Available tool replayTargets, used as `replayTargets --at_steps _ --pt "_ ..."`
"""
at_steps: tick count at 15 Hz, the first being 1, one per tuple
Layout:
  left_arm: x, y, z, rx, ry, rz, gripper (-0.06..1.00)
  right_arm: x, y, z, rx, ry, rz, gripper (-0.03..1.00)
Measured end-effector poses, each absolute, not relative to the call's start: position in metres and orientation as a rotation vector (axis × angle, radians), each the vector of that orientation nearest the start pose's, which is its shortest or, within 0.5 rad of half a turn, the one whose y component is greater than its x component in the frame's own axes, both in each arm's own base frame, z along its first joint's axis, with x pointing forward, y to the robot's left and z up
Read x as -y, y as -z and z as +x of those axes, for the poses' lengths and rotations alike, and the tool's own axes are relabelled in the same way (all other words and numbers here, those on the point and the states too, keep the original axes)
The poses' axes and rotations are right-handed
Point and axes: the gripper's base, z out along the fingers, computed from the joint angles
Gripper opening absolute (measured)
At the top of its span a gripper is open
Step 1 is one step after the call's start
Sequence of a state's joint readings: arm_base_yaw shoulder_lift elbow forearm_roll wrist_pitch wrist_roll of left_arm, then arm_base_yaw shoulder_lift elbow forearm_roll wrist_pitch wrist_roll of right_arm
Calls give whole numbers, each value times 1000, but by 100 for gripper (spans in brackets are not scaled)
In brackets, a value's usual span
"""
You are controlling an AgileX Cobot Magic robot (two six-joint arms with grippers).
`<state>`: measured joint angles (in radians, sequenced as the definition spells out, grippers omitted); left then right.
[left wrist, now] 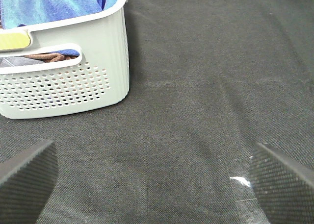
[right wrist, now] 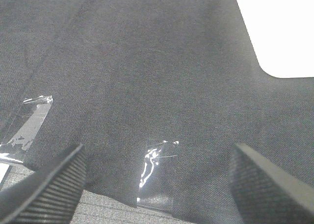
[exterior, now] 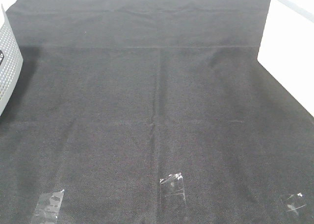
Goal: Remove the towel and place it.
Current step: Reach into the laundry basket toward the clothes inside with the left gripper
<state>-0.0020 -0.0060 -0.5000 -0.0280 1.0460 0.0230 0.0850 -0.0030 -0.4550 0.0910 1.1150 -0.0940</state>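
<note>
The blue towel [left wrist: 54, 3] lies bunched inside a pale grey perforated basket [left wrist: 64, 87], seen in the left wrist view. My left gripper [left wrist: 152, 185] hovers open over the black cloth, a short way from the basket's wall, with nothing between its fingers. My right gripper [right wrist: 157, 185] is also open and empty above the black cloth. In the exterior high view only the basket's edge [exterior: 9, 67] shows at the far left; neither gripper nor the towel is visible there.
A black table cloth [exterior: 147, 111] covers the table, held by clear tape strips [exterior: 172, 186] along its near edge. A white object [exterior: 294, 57] shows at the right. A brown cloth [left wrist: 46, 57] shows through the basket's handle slot.
</note>
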Motion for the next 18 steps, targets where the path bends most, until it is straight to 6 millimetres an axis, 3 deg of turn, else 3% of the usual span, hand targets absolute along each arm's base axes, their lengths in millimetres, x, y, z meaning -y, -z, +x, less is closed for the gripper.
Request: replayTargets --at_steps 18 --pt "2 -278 -5 -2023 20 26 99 -7 -261 -4 -2130 -106 -196 76"
